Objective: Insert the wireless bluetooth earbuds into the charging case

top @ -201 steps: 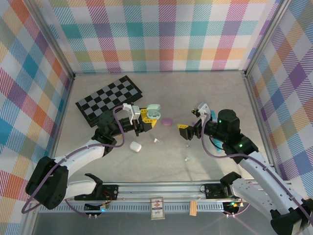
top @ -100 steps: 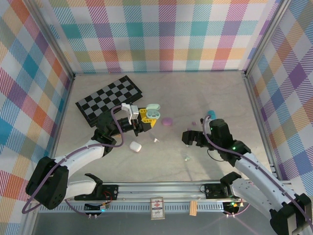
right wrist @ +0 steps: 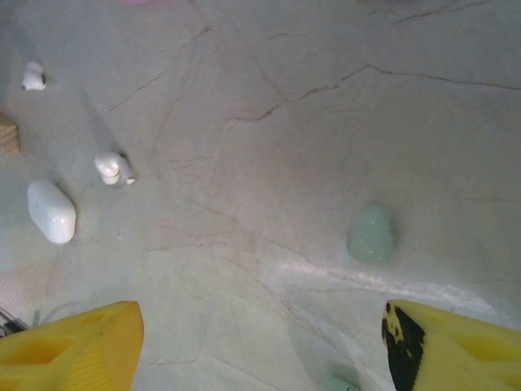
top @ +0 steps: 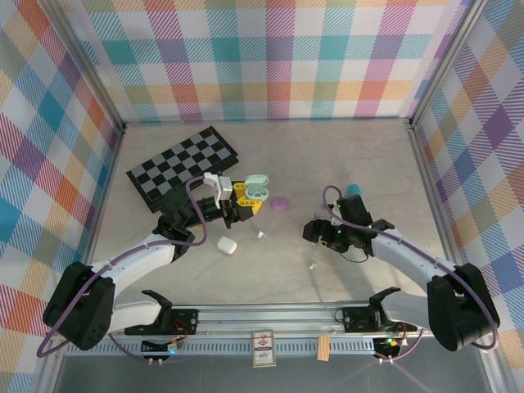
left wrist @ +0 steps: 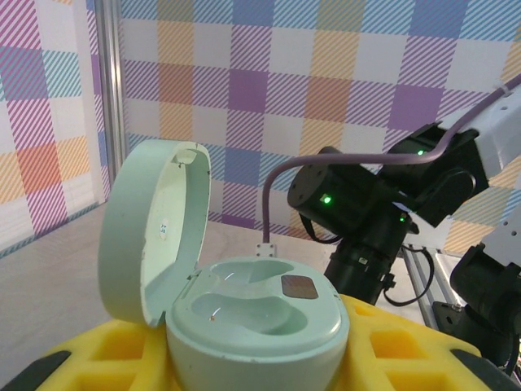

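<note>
Pinching the open mint case [left wrist: 252, 314], the left hand [top: 244, 196] shows an unreadable lid label [left wrist: 163, 229]; right hand [right wrist: 260, 346] spread.

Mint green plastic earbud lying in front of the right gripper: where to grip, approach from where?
Pinch the small mint green plastic earbud across its narrower width, coming straight down: it lies flat on the marble-look table with bare surface on every side. The open right gripper should probably centre over it first.
</note>
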